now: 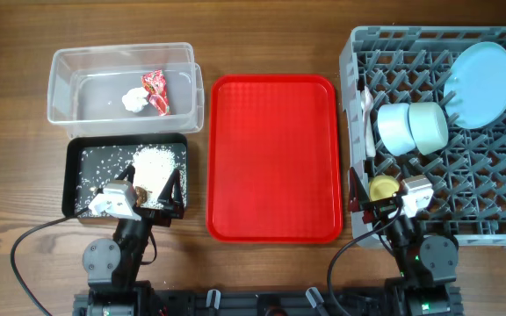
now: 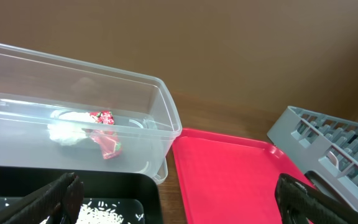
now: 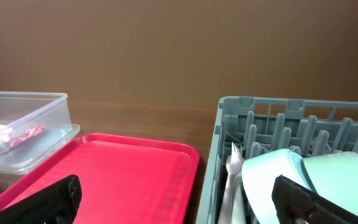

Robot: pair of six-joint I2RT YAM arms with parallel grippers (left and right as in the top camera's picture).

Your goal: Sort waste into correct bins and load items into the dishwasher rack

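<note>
The clear tub (image 1: 64, 83) at the back left holds the crumpled tissue (image 1: 133, 99) and the red wrapper (image 1: 155, 90). In front of it, rice (image 1: 152, 162) lies in the black tray (image 1: 73, 175). My left gripper (image 2: 179, 210) hovers open and empty over that tray's right end. The grey rack (image 1: 499, 202) on the right carries the blue plate (image 1: 483, 83), the light-blue bowl (image 1: 393, 129), the mint bowl (image 1: 429, 125), the yellow cup (image 1: 382, 187) and the white cutlery (image 1: 367, 110). My right gripper (image 3: 179, 211) stands open and empty at the rack's front left corner.
A red serving tray (image 1: 273, 158) with nothing on it lies between the bins and the rack. Both arm bases sit at the table's front edge, with cables trailing beside them. Bare wood shows around the containers.
</note>
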